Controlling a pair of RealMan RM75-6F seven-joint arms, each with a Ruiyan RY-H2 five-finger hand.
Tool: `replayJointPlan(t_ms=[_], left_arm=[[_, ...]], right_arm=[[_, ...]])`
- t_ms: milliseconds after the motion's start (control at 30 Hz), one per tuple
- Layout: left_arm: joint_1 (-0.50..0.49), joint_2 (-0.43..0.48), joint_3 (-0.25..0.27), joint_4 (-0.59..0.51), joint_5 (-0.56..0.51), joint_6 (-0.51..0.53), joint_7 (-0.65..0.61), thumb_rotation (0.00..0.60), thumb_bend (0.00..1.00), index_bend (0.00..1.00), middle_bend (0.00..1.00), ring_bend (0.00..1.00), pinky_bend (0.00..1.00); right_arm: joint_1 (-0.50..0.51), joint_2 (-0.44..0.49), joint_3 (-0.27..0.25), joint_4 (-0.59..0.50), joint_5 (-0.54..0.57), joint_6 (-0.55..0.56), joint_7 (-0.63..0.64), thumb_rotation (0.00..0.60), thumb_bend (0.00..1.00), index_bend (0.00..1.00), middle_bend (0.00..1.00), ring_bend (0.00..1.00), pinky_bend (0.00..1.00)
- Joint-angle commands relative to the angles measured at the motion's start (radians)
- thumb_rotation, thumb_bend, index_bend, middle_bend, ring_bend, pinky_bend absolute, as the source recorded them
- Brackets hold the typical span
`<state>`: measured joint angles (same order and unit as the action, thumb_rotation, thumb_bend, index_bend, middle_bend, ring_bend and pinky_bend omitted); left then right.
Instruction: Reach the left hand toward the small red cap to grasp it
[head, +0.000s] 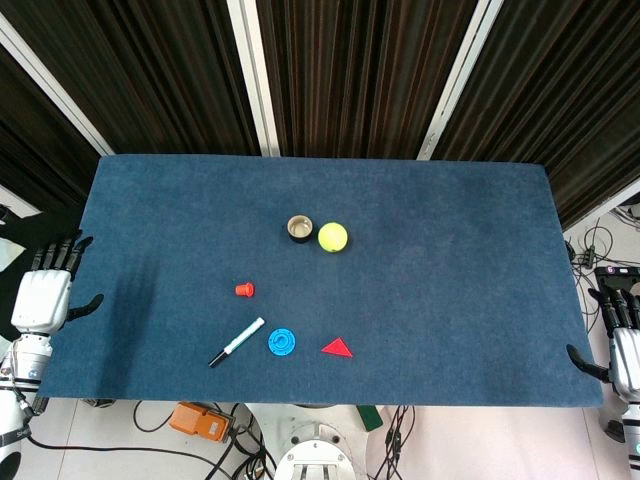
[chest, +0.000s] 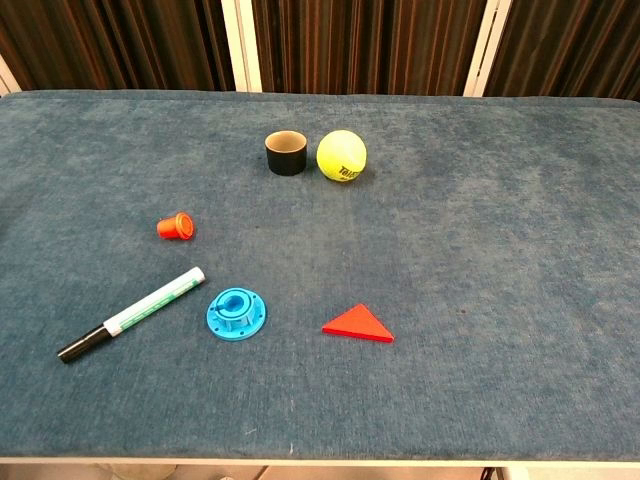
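Note:
The small red cap (head: 244, 290) lies on its side on the blue table cloth (head: 450, 230), left of centre; the chest view shows the cap (chest: 176, 226) with its rim toward the right. My left hand (head: 45, 290) hangs off the table's left edge, fingers spread and holding nothing, far to the left of the cap. My right hand (head: 622, 340) sits off the right edge, fingers apart and empty. Neither hand appears in the chest view.
A marker (head: 236, 342) with a black tip lies in front of the cap, beside a blue round flange (head: 282, 343) and a red triangle (head: 338, 348). Further back stand a short black cup (head: 300, 229) and a yellow tennis ball (head: 333, 237).

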<state>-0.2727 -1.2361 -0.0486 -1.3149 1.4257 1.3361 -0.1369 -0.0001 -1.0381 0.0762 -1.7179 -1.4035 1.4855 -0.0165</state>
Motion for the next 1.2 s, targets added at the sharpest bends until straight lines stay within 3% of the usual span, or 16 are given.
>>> replayJointPlan(t_ms=[33, 300, 467, 567, 733, 867, 1200], left_arm=[[-0.002, -0.003, -0.004, 0.011, -0.005, -0.011, -0.006, 0.600, 0.18, 0.09, 0.01, 0.00, 0.08], [-0.012, -0.006, -0.006, 0.008, 0.009, -0.032, -0.042, 0.600, 0.18, 0.09, 0.01, 0.00, 0.08], [-0.056, 0.019, 0.057, -0.065, 0.138, -0.094, -0.193, 0.600, 0.18, 0.09, 0.01, 0.00, 0.08], [-0.104, -0.014, 0.080, -0.076, 0.208, -0.138, -0.176, 0.600, 0.18, 0.09, 0.01, 0.00, 0.08], [-0.203, -0.104, 0.049, -0.086, 0.190, -0.273, -0.095, 0.600, 0.18, 0.10, 0.00, 0.00, 0.08], [-0.258, -0.175, 0.008, -0.067, 0.138, -0.342, -0.037, 0.600, 0.18, 0.18, 0.00, 0.00, 0.06], [-0.343, -0.263, -0.042, 0.009, 0.029, -0.456, 0.061, 0.600, 0.18, 0.27, 0.00, 0.00, 0.06]], right_arm=[[0.001, -0.007, -0.004, -0.001, -0.004, -0.001, -0.017, 0.600, 0.40, 0.18, 0.13, 0.04, 0.00], [-0.002, -0.004, -0.001, 0.006, 0.005, -0.002, -0.001, 0.600, 0.40, 0.18, 0.13, 0.04, 0.00], [-0.007, 0.002, 0.001, 0.005, 0.009, 0.005, 0.012, 0.600, 0.40, 0.18, 0.13, 0.04, 0.00], [-0.008, 0.007, 0.005, 0.006, 0.014, 0.007, 0.020, 0.600, 0.40, 0.18, 0.13, 0.04, 0.00], [-0.012, 0.015, 0.002, 0.007, 0.008, 0.007, 0.036, 0.600, 0.40, 0.18, 0.13, 0.04, 0.00], [-0.012, 0.020, 0.001, 0.010, 0.007, 0.004, 0.047, 0.600, 0.40, 0.18, 0.13, 0.04, 0.00], [-0.013, 0.027, 0.000, 0.012, 0.009, -0.001, 0.057, 0.600, 0.40, 0.18, 0.13, 0.04, 0.00]])
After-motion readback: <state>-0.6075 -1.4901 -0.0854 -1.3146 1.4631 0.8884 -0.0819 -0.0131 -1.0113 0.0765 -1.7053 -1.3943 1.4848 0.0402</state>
